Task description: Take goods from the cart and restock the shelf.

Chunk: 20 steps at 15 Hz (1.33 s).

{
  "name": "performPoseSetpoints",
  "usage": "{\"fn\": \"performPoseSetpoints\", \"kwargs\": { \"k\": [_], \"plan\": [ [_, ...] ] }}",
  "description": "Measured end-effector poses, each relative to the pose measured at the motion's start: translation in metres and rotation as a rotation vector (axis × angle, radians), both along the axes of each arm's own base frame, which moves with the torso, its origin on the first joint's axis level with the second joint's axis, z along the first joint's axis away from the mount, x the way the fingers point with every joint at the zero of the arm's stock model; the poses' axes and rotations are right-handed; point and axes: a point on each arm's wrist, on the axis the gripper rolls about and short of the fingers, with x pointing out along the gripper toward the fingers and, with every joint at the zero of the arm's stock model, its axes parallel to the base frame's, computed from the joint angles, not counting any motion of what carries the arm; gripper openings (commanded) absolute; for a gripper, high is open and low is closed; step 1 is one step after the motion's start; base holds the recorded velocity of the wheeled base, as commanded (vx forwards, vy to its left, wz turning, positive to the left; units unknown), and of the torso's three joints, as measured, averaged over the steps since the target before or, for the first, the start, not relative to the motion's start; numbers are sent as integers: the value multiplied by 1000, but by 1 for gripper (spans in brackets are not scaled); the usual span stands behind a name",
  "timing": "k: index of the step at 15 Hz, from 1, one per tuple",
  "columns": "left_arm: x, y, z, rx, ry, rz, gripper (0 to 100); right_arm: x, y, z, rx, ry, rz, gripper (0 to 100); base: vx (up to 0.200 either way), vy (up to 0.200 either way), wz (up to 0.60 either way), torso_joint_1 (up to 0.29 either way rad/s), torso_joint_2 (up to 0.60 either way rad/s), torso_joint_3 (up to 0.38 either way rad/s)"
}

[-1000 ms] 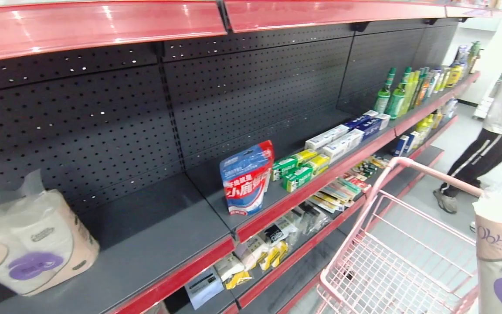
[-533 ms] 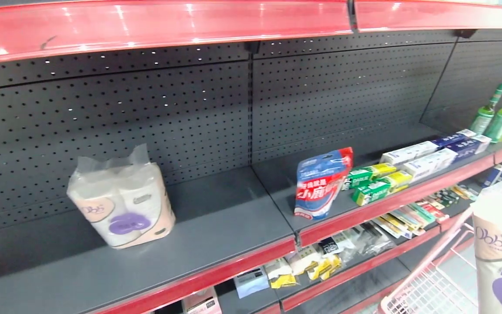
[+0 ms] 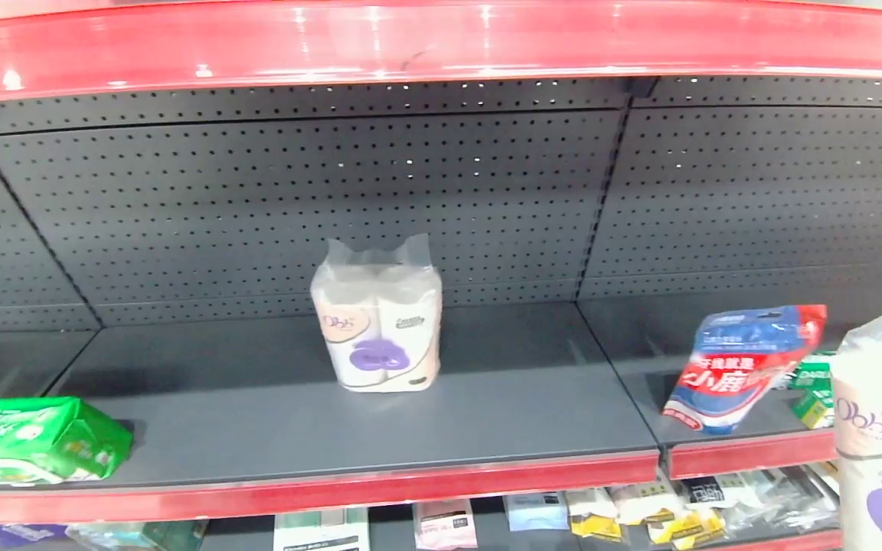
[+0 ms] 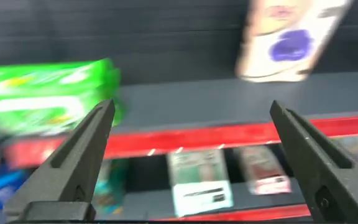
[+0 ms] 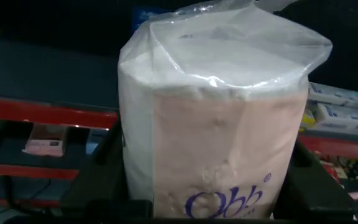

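Now view farther left; right gripper tight on tissue pack, left gripper wide, empty.

Left jaws apart, right jaws clamped.

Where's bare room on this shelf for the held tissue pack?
Bare shelf board both sides of the standing tissue pack: left to the green pack, right to the seam. Crowded beyond, around the blue-red pouch and green boxes.

Shop: sparsely stocked, red-edged retail shelving.
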Motion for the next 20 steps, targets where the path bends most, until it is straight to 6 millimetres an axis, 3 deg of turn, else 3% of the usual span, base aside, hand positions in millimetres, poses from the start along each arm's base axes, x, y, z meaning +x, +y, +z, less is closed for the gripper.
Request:
{"fn": "performPoseSetpoints", "kwargs": {
  "k": [12, 16, 18, 20],
  "plan": [
    [-1, -1, 6, 13, -14, -38, 100, -41, 0, -16, 5, -173, -14, 0, 0, 0, 0, 0, 0, 0],
    [4, 0, 76, -57, -59, -20, 100, -43, 1, -19, 14, -177, -1, 0, 0, 0, 0, 0, 0, 0],
    [25, 0, 106, -54, -4, -1, 100, -43, 1, -20, 39, -178, -5, 0, 0, 0, 0, 0, 0, 0],
    [54, 0, 119, 14, 95, 12, 100, -42, 0, -19, 44, -178, -16, 0, 0, 0, 0, 0, 0, 0]
  ]
}}
